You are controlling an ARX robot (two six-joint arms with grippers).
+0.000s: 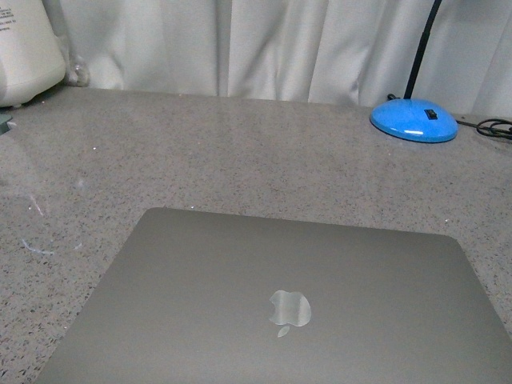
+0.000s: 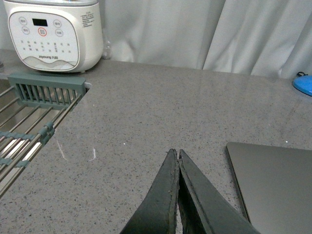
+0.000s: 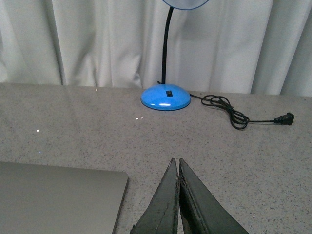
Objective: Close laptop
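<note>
Matt grey metal laptop (image 1: 280,296) on speckled stone counter (image 1: 240,152).

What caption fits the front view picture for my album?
Closed silver laptop lying flat on a speckled counter, blue lamp base behind it.

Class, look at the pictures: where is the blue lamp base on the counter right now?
In the front view the lamp base sits at the far right of the counter, against the white curtain, well beyond the closed laptop.
</note>
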